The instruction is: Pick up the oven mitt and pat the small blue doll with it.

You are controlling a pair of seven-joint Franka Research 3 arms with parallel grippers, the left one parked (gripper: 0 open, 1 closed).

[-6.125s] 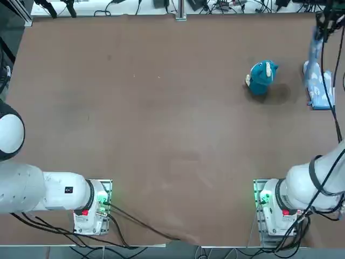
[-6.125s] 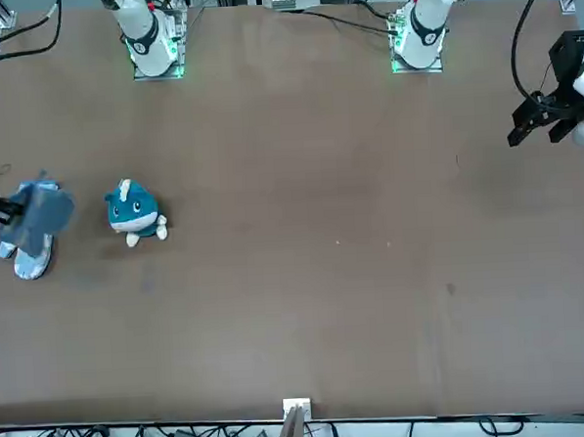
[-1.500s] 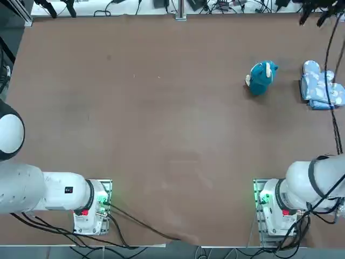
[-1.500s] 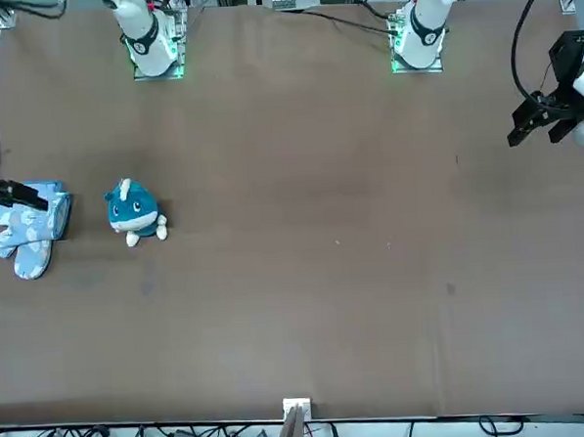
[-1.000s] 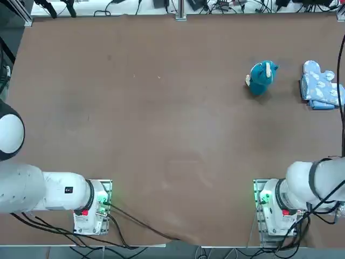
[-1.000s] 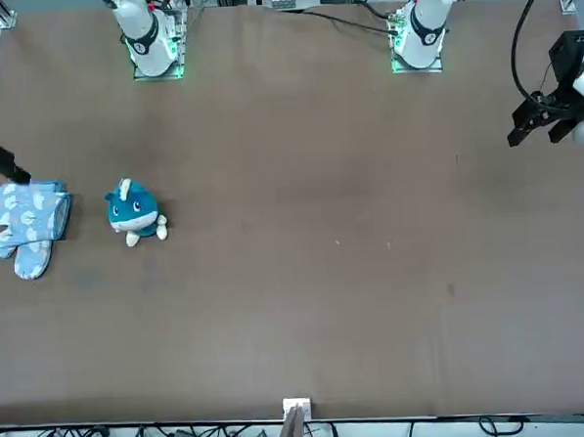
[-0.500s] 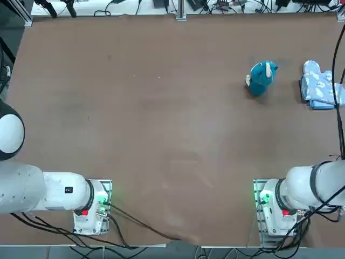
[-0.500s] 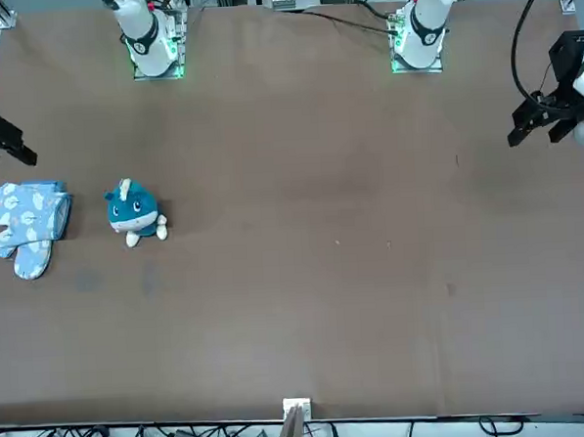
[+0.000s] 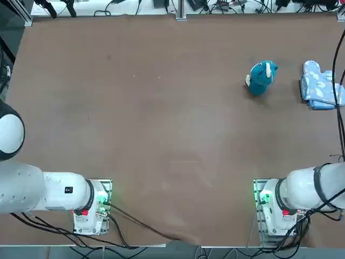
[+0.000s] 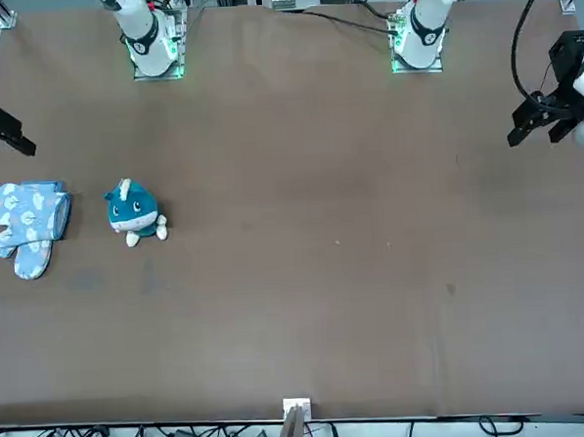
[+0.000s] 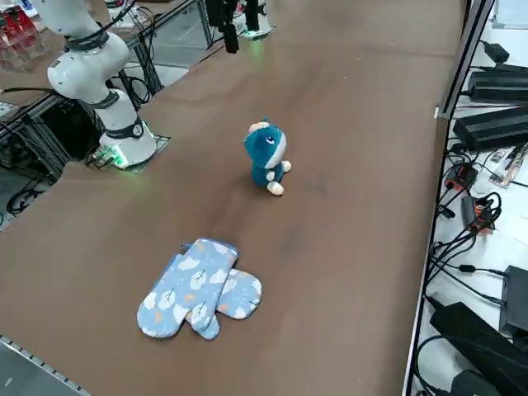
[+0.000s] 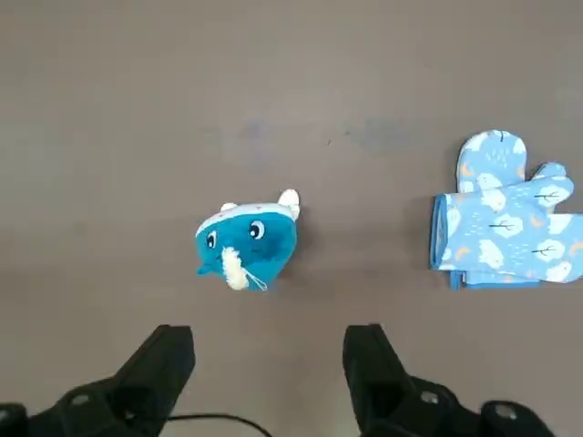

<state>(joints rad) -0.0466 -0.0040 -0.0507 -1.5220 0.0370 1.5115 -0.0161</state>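
Mitts (image 11: 197, 285): printed cloth, matt. Doll (image 11: 266, 147): soft plush. Tabletop (image 11: 330, 247): smooth, faint sheen.

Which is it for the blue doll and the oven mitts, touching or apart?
Apart. The right wrist view shows bare table between the doll and the mitts.

Even, fairly bright light falling on brown surface (image 9: 161, 124); in top view, soft shadow lying toward seven o'clock of blue doll (image 9: 261, 77).
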